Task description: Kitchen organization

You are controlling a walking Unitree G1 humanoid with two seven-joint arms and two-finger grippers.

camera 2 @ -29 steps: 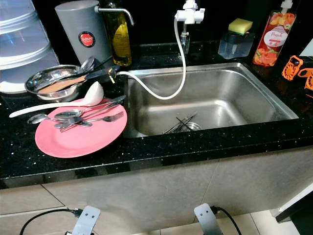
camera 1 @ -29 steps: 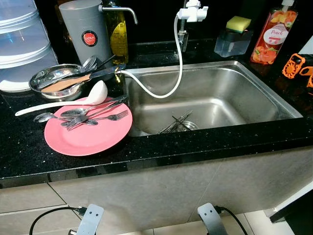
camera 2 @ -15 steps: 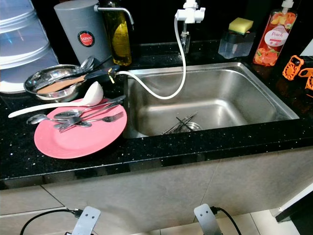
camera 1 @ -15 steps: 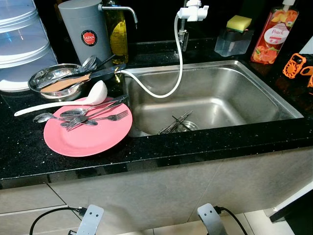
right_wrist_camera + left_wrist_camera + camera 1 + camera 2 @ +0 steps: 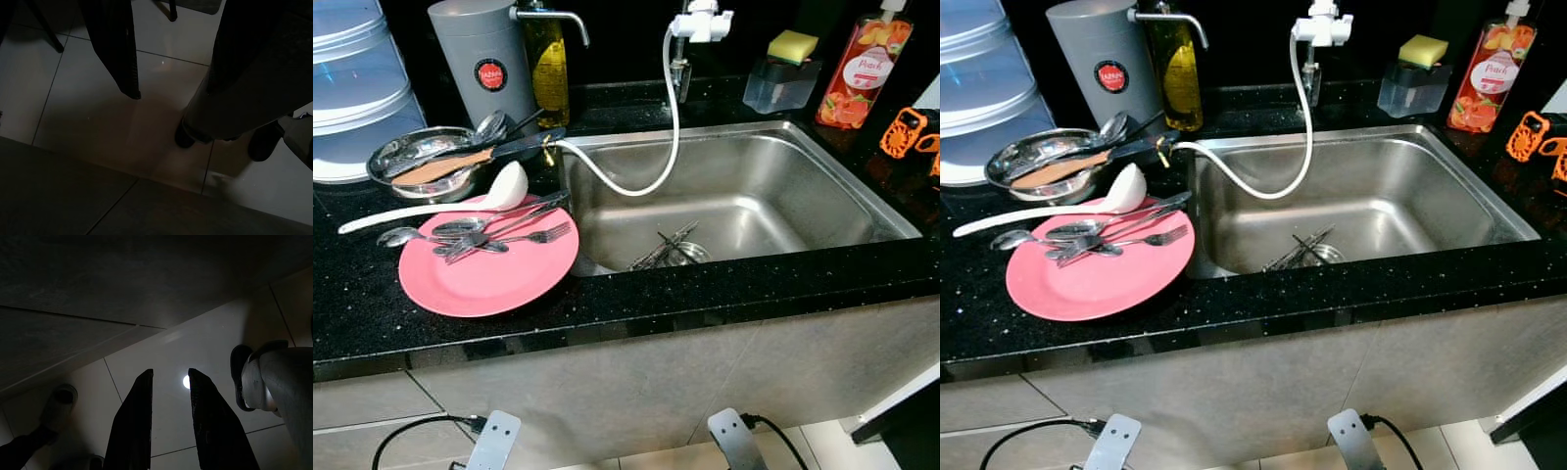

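Observation:
A pink plate [image 5: 484, 284] lies on the black counter [image 5: 372, 304] left of the steel sink [image 5: 783, 176]. Forks and spoons [image 5: 494, 233] rest across the plate, and a white ladle [image 5: 507, 184] leans on its far rim. Behind it a steel bowl [image 5: 411, 157] holds a wooden spatula [image 5: 445, 166] and spoons. More cutlery [image 5: 668, 245] lies over the sink drain. Both arms hang low in front of the cabinet. My left gripper [image 5: 171, 374] points at the tiled floor, open and empty. One black finger [image 5: 117, 49] of my right gripper hangs over the floor.
A white hose [image 5: 671, 117] loops from the tap into the sink. A grey canister [image 5: 484, 59], oil bottle [image 5: 548, 64], sponge holder [image 5: 783, 73], peach soap bottle [image 5: 862, 69] and clear stacked containers [image 5: 352, 88] line the back. A person's leg [image 5: 234, 73] and shoes [image 5: 249, 377] stand close by.
The head camera has shifted slightly; nothing on the counter or in the sink has moved.

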